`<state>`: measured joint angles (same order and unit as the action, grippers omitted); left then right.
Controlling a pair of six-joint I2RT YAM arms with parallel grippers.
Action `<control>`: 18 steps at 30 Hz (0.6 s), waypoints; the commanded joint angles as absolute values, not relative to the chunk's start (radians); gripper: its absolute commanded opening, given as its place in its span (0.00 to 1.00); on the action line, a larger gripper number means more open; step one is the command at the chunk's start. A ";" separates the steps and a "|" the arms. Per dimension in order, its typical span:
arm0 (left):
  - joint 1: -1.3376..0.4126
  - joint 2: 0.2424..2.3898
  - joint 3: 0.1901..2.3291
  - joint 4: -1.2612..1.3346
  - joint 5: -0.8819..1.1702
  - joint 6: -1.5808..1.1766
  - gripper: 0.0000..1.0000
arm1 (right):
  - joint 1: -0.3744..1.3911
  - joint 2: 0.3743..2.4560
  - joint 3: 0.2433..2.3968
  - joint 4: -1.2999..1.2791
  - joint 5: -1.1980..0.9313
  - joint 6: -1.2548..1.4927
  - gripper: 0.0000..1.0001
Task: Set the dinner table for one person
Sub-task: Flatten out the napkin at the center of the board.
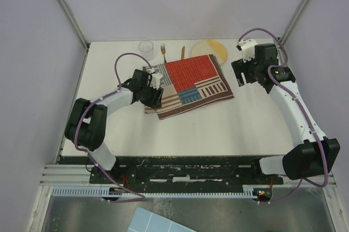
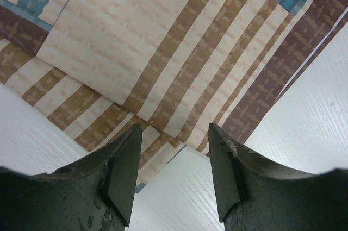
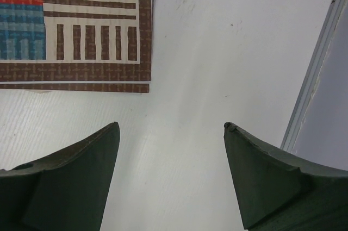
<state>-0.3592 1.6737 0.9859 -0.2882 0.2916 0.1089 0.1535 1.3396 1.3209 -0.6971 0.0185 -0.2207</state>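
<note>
Overhead view: bright, even, diffuse light from above. The white desk [image 1: 218, 123] reads clean, with no glare and no blown patches. Shadows are soft and short, lying close under the left arm [image 1: 109, 103], the right arm [image 1: 294, 112] and the near edge of the placemat [image 1: 191, 79]. The enclosure walls [image 1: 32, 52] carry a faint lilac cast.

Left wrist view: cloth weave slightly soft. The left pincer [image 2: 173, 133] is dark and underexposed, its nearest parts blurred. A thin shadow runs under the cloth's edge.

Right wrist view: cloth pattern crisp, desk evenly lit. The right pincer [image 3: 171, 128] is nearly black, with soft outlines toward the bottom of the picture.
</note>
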 commanded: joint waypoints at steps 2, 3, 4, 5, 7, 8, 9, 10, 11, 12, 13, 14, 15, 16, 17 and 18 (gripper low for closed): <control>-0.356 1.683 0.993 -0.281 0.270 0.055 0.59 | 0.144 1.304 1.316 -0.674 0.003 -0.206 0.86; -0.356 1.690 0.995 -0.281 0.272 0.052 0.59 | 0.144 1.304 1.317 -0.673 0.002 -0.207 0.86; -0.356 1.698 0.997 -0.281 0.273 0.049 0.59 | 0.144 1.303 1.319 -0.673 0.002 -0.206 0.86; -0.356 1.707 1.000 -0.281 0.273 0.047 0.60 | 0.143 1.302 1.321 -0.673 0.002 -0.207 0.86; -0.356 1.722 1.001 -0.272 0.272 0.044 0.59 | 0.141 1.303 1.322 -0.672 0.002 -0.208 0.86; -0.357 1.730 1.002 -0.269 0.272 0.041 0.60 | 0.141 1.306 1.323 -0.673 0.002 -0.209 0.86; -0.356 1.737 1.004 -0.266 0.273 0.038 0.59 | 0.140 1.308 1.323 -0.674 0.001 -0.208 0.86; -0.355 1.746 1.005 -0.262 0.274 0.034 0.59 | 0.140 1.307 1.321 -0.675 0.000 -0.208 0.86; -0.355 1.754 1.008 -0.260 0.276 0.032 0.59 | 0.140 1.308 1.319 -0.674 -0.001 -0.209 0.86; -0.356 1.762 1.011 -0.258 0.279 0.030 0.59 | 0.138 1.307 1.317 -0.672 -0.003 -0.206 0.86; -0.357 1.769 1.016 -0.258 0.278 0.029 0.59 | 0.138 1.307 1.314 -0.672 -0.003 -0.204 0.86; -0.356 1.777 1.020 -0.258 0.277 0.029 0.58 | 0.137 1.308 1.311 -0.670 -0.004 -0.203 0.86; -0.356 1.783 1.024 -0.258 0.275 0.028 0.58 | 0.136 1.307 1.306 -0.668 -0.005 -0.202 0.86; -0.356 1.788 1.026 -0.259 0.275 0.026 0.57 | 0.136 1.306 1.302 -0.668 -0.005 -0.202 0.86; -0.356 1.790 1.027 -0.258 0.279 0.026 0.56 | 0.135 1.303 1.295 -0.664 -0.003 -0.204 0.86; -0.356 1.789 1.028 -0.256 0.280 0.026 0.55 | 0.135 1.302 1.290 -0.662 -0.003 -0.204 0.86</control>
